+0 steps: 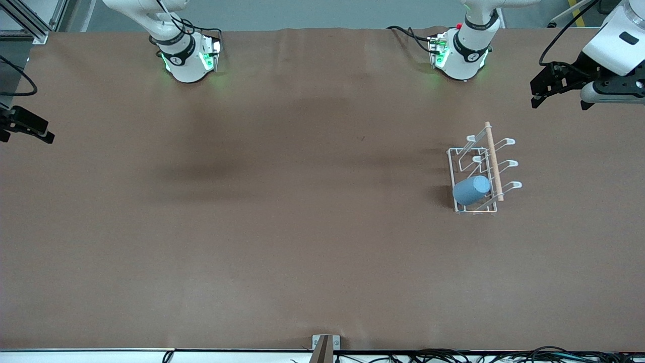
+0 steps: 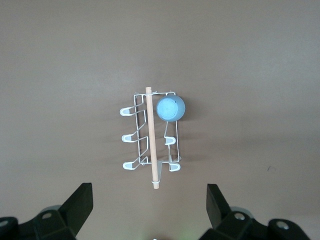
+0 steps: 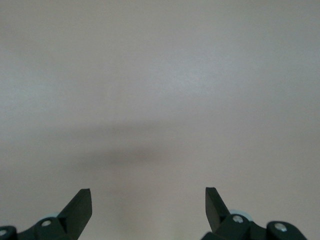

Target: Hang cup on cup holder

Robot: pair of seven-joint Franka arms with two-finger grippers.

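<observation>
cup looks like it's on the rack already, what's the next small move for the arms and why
Probably nothing more than holding both arms back. The cup already sits upside down over a prong of the cup holder, at the end nearest the front camera. The left gripper is open and empty, up near its end of the table; the right gripper waits open over bare table.

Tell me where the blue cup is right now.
In the front view the cup hangs on a prong of the cup holder, at the rack's end nearest the front camera, toward the left arm's end of the table. Neither gripper touches it.
</observation>
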